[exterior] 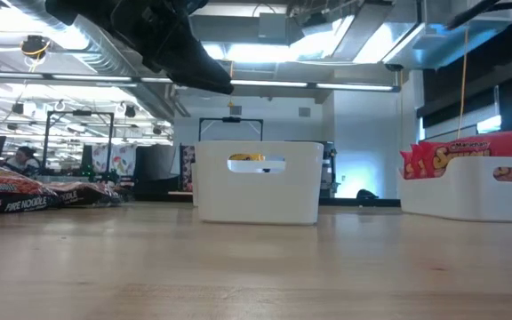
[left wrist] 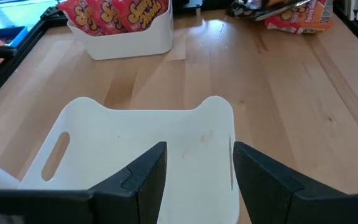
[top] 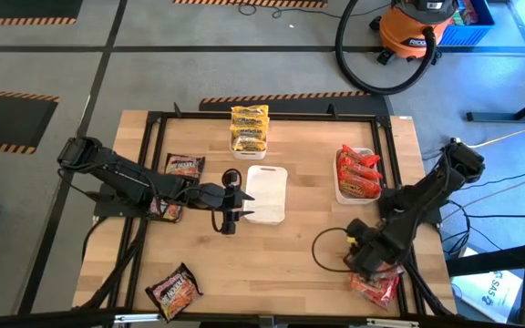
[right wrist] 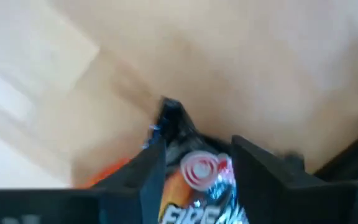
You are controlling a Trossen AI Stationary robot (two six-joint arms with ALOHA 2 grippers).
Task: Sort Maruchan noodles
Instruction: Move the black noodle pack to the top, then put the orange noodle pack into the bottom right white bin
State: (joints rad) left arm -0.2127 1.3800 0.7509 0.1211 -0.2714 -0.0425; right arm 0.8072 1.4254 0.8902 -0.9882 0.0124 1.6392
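Observation:
My right gripper [top: 365, 248] [right wrist: 197, 155] points down at the near right of the table and is closing on a dark noodle packet [right wrist: 197, 180] with a red-and-white swirl. Red-orange packets [top: 378, 284] lie just beside it. My left gripper [top: 233, 196] [left wrist: 197, 152] hovers open at the left end of an empty white tray [top: 267, 193] [left wrist: 135, 143] in the middle, touching nothing. Yellow packets [top: 249, 128] fill a tray at the far edge. Red-orange packets [top: 358, 173] fill a white tray [top: 339, 191] at the right. My right gripper is closing on the dark packet with its two fingers, which come from above. The packet's two sides [right wrist: 173, 177] face the fingers' inner faces. Its dark crimped end [right wrist: 169, 115] sticks out past the fingertips. Whether the packet is clear of the table I cannot tell.
Dark packets lie loose on the left: two by the left arm [top: 183, 167] [top: 167, 208] and one at the near edge [top: 173, 290]. A black metal frame [top: 153, 118] borders the wooden table. Bare wood lies between the middle tray and the right gripper.

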